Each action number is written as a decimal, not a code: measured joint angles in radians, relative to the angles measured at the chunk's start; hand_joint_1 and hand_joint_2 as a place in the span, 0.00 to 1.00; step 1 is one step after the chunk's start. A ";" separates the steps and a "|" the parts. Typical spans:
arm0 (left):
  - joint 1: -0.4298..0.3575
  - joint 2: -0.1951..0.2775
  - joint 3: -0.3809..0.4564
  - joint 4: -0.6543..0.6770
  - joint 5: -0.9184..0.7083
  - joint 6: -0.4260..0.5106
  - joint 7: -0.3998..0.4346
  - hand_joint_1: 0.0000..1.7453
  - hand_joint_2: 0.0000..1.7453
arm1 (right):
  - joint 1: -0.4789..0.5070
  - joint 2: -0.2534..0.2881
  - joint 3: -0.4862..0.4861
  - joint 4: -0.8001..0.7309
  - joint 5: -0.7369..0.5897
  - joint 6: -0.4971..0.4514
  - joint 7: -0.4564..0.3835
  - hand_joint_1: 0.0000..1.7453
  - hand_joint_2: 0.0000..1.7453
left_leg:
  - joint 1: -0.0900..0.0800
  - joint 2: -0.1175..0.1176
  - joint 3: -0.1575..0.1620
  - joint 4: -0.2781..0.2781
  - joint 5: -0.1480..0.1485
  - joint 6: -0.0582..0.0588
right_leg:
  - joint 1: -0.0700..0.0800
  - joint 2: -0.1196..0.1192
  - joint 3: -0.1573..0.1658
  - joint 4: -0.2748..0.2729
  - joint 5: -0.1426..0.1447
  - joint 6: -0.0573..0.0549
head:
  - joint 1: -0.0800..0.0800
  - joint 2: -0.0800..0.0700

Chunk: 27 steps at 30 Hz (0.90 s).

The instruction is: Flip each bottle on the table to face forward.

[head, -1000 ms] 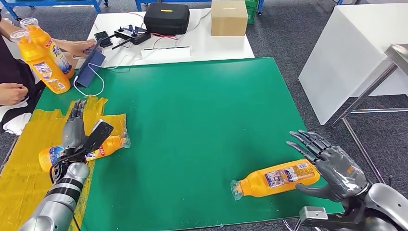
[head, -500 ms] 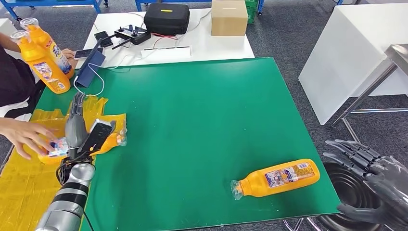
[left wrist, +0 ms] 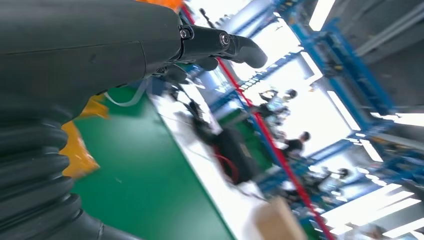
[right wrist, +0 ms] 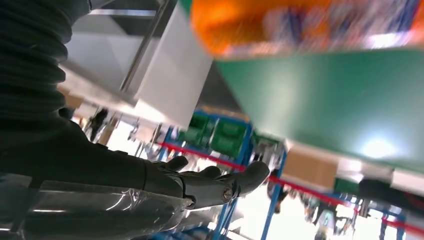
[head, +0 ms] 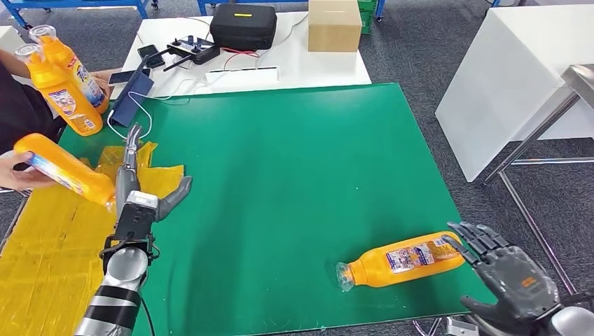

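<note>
Orange bottle (head: 401, 259) lies label-up, print unreadable; left robot hand (head: 143, 192), right robot hand (head: 506, 269) splayed, empty.

One orange bottle (head: 403, 260) lies on its side near the green worktop's (head: 280, 175) front edge. Two more (head: 59, 80) stand upright at the far left corner.

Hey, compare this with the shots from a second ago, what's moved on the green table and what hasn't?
The bottle that lay under the left hand is now lifted off the yellow sheet by a person's hand; the left hand, now holding nothing, has risen and shifted right. The right hand swung away past the table edge and has come back to the base of the lying bottle. That bottle and the two upright bottles stayed put.
</note>
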 joint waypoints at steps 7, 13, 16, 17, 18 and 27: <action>0.044 0.000 -0.044 -0.120 0.043 -0.030 -0.008 0.00 1.00 | -0.037 0.009 0.160 0.100 0.008 -0.037 0.059 0.00 1.00 | 0.000 0.000 0.000 0.000 0.000 0.000 | 0.001 0.000 0.000 0.000 0.000 0.000 | 0.000 0.000; 0.053 0.000 -0.056 -0.149 0.044 -0.031 -0.008 0.00 1.00 | -0.046 0.011 0.201 0.128 0.008 -0.039 0.061 0.00 1.00 | 0.000 0.000 0.000 0.000 0.000 0.000 | 0.000 0.000 0.000 0.000 0.000 0.000 | 0.000 0.000; 0.056 0.000 -0.059 -0.156 0.044 -0.031 -0.008 0.00 1.00 | -0.050 0.011 0.215 0.137 0.008 -0.039 0.062 0.00 1.00 | 0.000 0.000 0.000 0.000 0.000 0.000 | 0.000 0.000 0.000 0.000 0.000 0.000 | 0.000 0.000; 0.056 0.000 -0.059 -0.158 0.044 -0.031 -0.008 0.00 1.00 | -0.051 0.011 0.219 0.139 0.008 -0.039 0.062 0.00 1.00 | 0.000 0.000 0.000 0.000 0.000 0.000 | 0.000 0.000 0.000 0.000 0.000 0.000 | 0.000 0.000; 0.057 0.000 -0.059 -0.160 0.044 -0.031 -0.008 0.00 1.00 | -0.052 0.011 0.223 0.142 0.008 -0.039 0.062 0.00 1.00 | 0.000 0.000 0.000 0.000 0.000 0.000 | 0.000 0.000 0.000 0.000 0.000 0.000 | 0.000 0.000; 0.057 0.001 -0.058 -0.163 0.078 -0.044 -0.001 0.00 1.00 | -0.088 0.014 0.252 0.207 0.014 -0.033 0.106 0.00 1.00 | 0.000 0.000 -0.001 0.000 0.000 0.000 | 0.000 0.000 0.000 0.000 0.000 0.000 | 0.000 0.000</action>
